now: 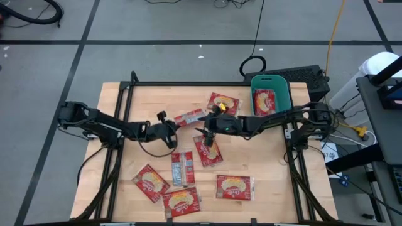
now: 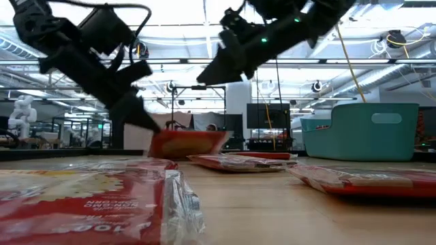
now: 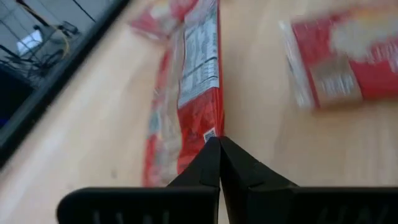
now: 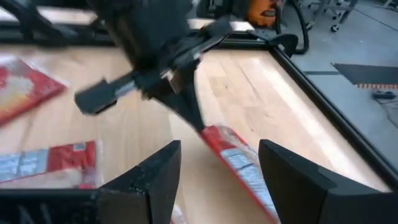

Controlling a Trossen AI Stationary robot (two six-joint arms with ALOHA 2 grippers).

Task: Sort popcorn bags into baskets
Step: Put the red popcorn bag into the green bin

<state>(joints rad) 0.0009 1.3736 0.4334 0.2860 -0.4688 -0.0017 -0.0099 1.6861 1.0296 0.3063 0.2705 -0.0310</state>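
nearest the table's front edge, three popcorn bags lie flat, well apart from the teal basket at the far right corner. another bag, label side up, lies a little farther in. mid-table, the left gripper is clenched on the edge of one bag, which stands on its edge, tilted, lifted partly off the wood. the right gripper hangs just beside that bag, jaws half open, grasping nothing, above another bag on the table. farther on, one bag lies near the basket and one bag already rests inside it.

judgement: the packets look light, thin and floppy, with a slick film skin. a pinch at a sealed edge seam looks most secure; a flat face would likely slide. the held bag may droop or swing in transit to the basket.
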